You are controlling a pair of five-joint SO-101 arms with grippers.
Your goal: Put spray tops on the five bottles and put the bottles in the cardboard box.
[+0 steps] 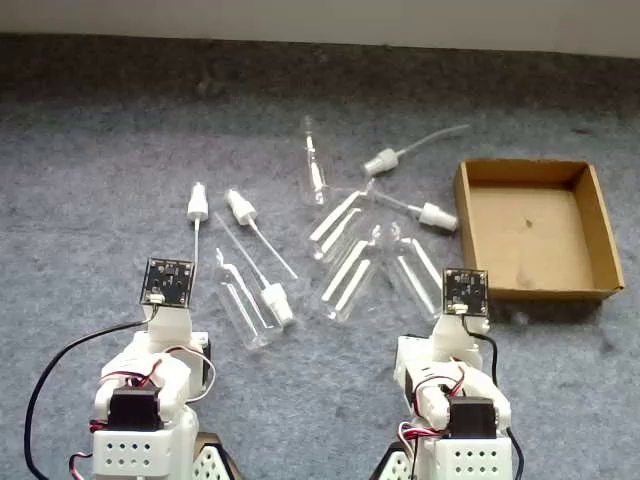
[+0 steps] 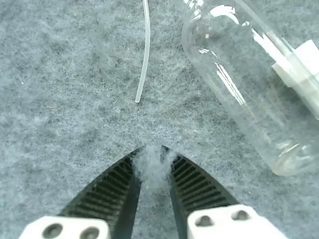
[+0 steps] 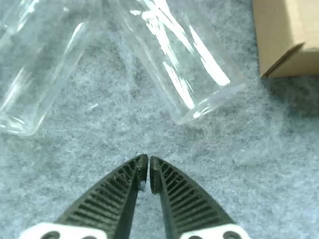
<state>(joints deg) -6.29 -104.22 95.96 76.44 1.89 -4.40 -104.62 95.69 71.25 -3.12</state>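
Note:
Several clear bottles lie on the grey felt: one at the left [image 1: 245,310], one at the back [image 1: 313,165], and a cluster in the middle [image 1: 350,280]. White spray tops with thin tubes lie loose among them [image 1: 198,203] [image 1: 240,207] [image 1: 382,162] [image 1: 437,216]; another [image 1: 280,303] rests against the left bottle. The cardboard box [image 1: 530,235] sits at the right with nothing in it. My left gripper [image 2: 149,149] is slightly open over bare felt, short of a bottle [image 2: 244,84] and a tube end [image 2: 144,55]. My right gripper [image 3: 148,158] is shut, just short of a bottle's base [image 3: 184,59].
Both arms [image 1: 168,330] [image 1: 460,350] stand at the near edge of the table. The box corner [image 3: 284,35] lies close to my right gripper. A second bottle [image 3: 40,64] lies on the gripper's other side. Open felt stretches along the near side and far left.

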